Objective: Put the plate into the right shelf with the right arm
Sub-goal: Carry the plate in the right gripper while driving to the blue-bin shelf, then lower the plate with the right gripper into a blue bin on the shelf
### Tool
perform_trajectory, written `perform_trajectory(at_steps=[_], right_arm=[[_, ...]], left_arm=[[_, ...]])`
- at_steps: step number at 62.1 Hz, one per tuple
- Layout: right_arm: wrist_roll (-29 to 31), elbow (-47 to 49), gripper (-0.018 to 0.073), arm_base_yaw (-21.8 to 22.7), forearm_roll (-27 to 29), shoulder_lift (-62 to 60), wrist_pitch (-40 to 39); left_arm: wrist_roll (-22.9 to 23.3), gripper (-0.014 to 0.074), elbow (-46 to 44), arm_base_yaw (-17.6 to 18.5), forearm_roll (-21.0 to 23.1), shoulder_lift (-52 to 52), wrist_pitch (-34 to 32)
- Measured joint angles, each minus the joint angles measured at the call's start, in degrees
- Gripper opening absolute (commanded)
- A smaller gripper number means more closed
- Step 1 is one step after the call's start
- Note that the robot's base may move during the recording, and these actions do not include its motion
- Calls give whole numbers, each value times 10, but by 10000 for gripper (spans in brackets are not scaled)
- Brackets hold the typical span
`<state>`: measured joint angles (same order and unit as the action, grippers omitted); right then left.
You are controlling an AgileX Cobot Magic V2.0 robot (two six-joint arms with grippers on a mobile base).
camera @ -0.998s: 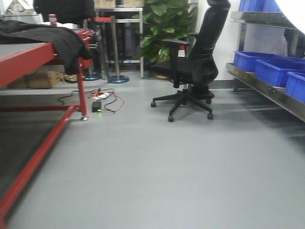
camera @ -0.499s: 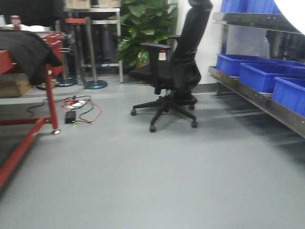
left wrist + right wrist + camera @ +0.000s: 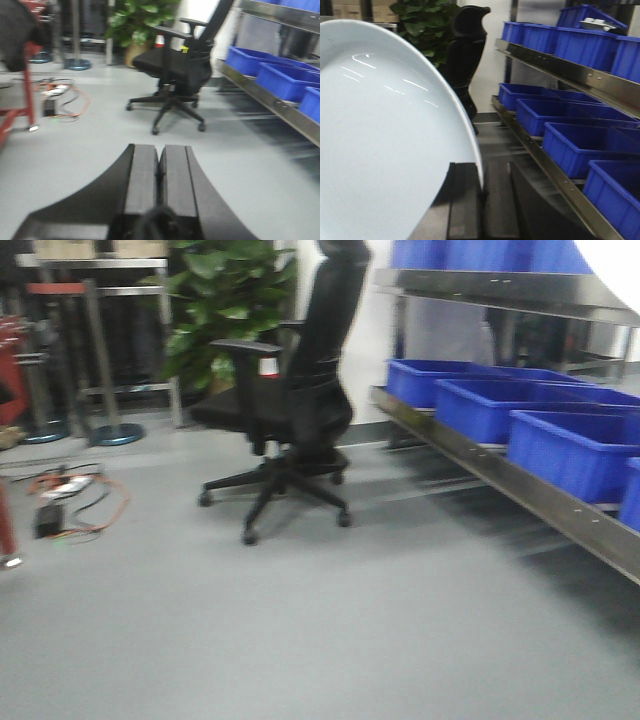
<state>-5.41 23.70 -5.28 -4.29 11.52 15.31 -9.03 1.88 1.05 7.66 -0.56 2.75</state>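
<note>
The left gripper (image 3: 159,150) points out low over the grey floor (image 3: 100,135), its two dark fingers pressed flat together with nothing between them. In the front view, a tangle of orange and black cables (image 3: 70,502) lies on the floor at the far left. A leafy green plant (image 3: 225,300) stands at the back, and a black office chair (image 3: 295,390) sits in front of it, just left of the far end of the right shelf (image 3: 500,480). In the right wrist view the plate (image 3: 385,140) fills the left half of the picture. It stands on edge, tilted, with a glossy white face toward the camera, and its lower rim drops into the narrow slot between the fingers of the right gripper (image 3: 482,175). The jaws are nearly closed, one finger on each side of the rim, pinching it. The plate is held in the air to the left of the shelf and apart from it, not over either tier. Right of the gripper the shelf runs away along its steel front rails. Blue bins (image 3: 570,145) sit side by side along the lower tier, with more on the upper one.
</note>
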Motion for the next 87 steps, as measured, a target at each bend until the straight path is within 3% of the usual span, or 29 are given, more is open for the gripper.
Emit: perform_trajectory(at_steps=[87], right_arm=[[0, 0, 50, 0, 0, 0, 0]], left_arm=[[0, -128, 0, 0, 0, 0, 0]])
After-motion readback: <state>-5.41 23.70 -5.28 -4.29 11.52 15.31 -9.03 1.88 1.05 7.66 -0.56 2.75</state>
